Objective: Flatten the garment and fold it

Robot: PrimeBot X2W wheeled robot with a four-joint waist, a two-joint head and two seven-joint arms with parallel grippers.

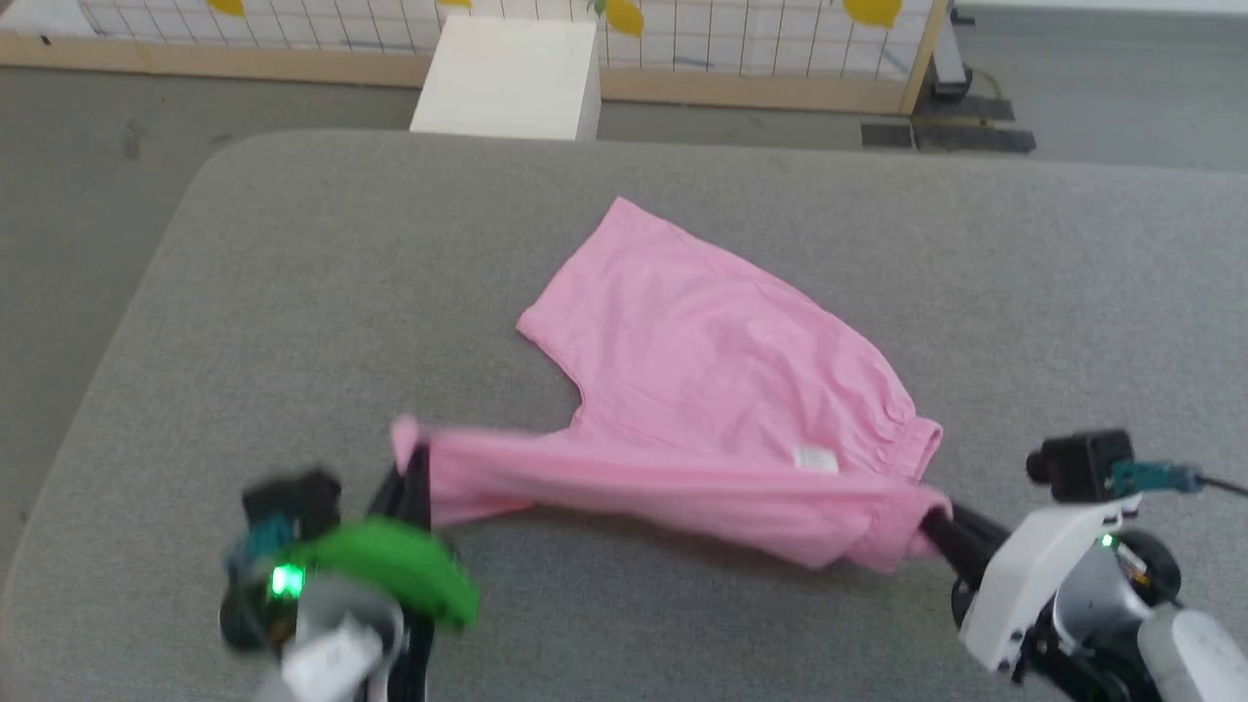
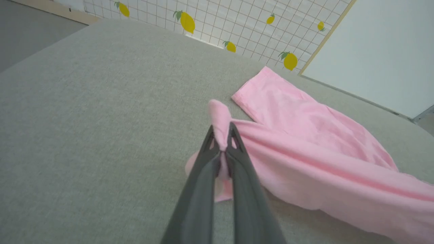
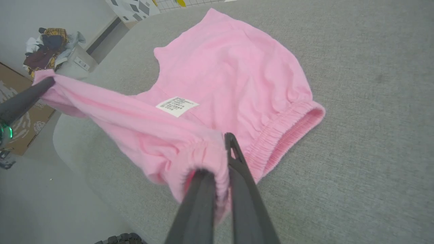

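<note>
- Garment (image 1: pixel 721 370): pink shorts, lying a little right of centre on the grey padded table (image 1: pixel 292 341). The far half rests flat on the cloth top. The near edge is raised and stretched in a straight band between the two grippers.
- Left gripper (image 2: pixel 222 135): clenched on the hem corner of the near leg, with a nub of pink fabric poking out past the fingertips. The pinch sits at the very corner, probably so the leg hangs without bunching.
- Right gripper (image 3: pixel 220 159): clamped on the near end of the gathered waistband (image 3: pixel 284 135), with fabric draped over one finger. That grip likely anchors the opposite end of the near edge.
- Far leg (image 1: pixel 604 263): spread on the table and pointing away from the robot, so its contact with the cloth top probably holds the lower layer in place.
- Label (image 3: pixel 177 105): small and white, facing up just behind the lifted band.
- Stage, as a judgement: the lifted edge is held taut, ready either to be pulled flat or carried over the resting half as a fold. Slack would let it wrinkle.
- Surroundings: white box (image 1: pixel 512 78) and lemon-print grid screen (image 2: pixel 237 23) beyond the table; what looks like a bin of mixed clothes (image 3: pixel 51 44), too small to be sure.
</note>
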